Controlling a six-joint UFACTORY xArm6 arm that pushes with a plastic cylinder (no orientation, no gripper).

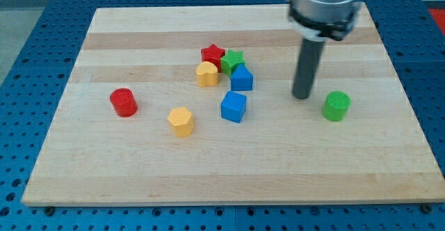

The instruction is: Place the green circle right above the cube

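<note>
The green circle [336,106] is a short green cylinder at the view's right of the wooden board [139,168]. The blue cube [234,107] sits near the board's middle, well to the left of the circle. My tip [302,96] rests on the board just left of the green circle and slightly above it in the view, with a small gap between them. The tip is far to the right of the cube.
Above the cube is a cluster: a second blue block [241,78], a green star [233,60], a red star [212,53] and a yellow block [206,73]. A yellow hexagon [181,121] and a red cylinder [124,102] lie to the left.
</note>
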